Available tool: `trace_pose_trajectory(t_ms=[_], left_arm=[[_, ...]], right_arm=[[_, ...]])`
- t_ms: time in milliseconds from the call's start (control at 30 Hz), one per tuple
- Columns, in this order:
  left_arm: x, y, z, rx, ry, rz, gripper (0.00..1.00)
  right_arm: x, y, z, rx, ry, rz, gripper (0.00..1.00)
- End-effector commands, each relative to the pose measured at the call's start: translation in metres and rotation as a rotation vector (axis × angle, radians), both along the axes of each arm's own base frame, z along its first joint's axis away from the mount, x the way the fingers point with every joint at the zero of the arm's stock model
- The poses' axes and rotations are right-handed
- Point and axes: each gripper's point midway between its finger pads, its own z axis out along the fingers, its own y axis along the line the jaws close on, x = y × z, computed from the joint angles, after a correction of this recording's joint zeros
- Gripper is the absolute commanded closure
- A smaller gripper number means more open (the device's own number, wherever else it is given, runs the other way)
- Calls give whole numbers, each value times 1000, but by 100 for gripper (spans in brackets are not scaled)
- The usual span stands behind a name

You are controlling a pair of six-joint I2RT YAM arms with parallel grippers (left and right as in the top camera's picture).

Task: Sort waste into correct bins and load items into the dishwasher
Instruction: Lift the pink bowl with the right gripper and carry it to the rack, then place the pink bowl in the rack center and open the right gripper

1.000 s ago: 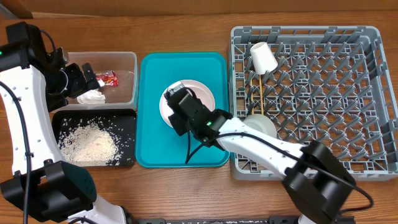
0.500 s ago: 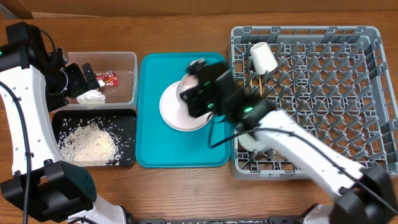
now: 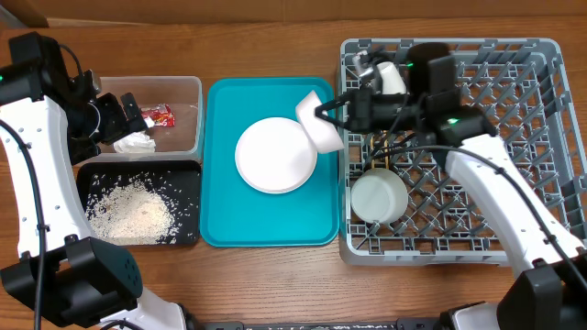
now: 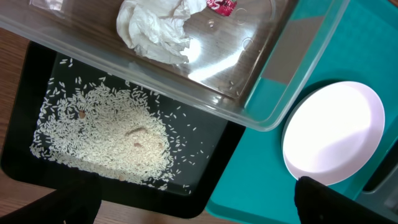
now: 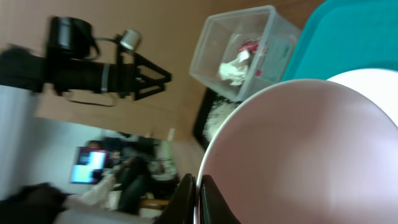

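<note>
Right gripper [image 3: 336, 114] clamped shut on rim of bowl [image 3: 316, 124], tilted, aloft over tray [image 3: 220, 183] edge, just beside rack [image 3: 514, 137]. Left gripper [image 3: 124, 117] wide open, empty, over tub [image 3: 188, 92]. Bowl judged stiff, light, slick, breakable; best taken by rim, set down gently.

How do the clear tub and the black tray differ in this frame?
The clear tub is see-through and deeper; the black tray is opaque and shallow. The tub holds a crumpled napkin and a red wrapper; the tray holds loose rice. Both are rectangular, left of the teal tray.
</note>
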Motion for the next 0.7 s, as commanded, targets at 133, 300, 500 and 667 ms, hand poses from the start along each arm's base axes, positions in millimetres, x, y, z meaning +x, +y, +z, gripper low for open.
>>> trace_pose_trajectory(t_ms=[133, 300, 500, 667], left_arm=[[2, -1, 6, 12, -17, -2, 0], [2, -1, 6, 12, -17, -2, 0], [2, -1, 6, 12, -17, -2, 0], [2, -1, 6, 12, -17, -2, 0]], right_arm=[[-3, -45, 33, 156, 51, 37, 96], [11, -69, 31, 146, 14, -29, 96], [30, -100, 11, 83, 52, -180, 96], [36, -115, -11, 30, 62, -245, 96]])
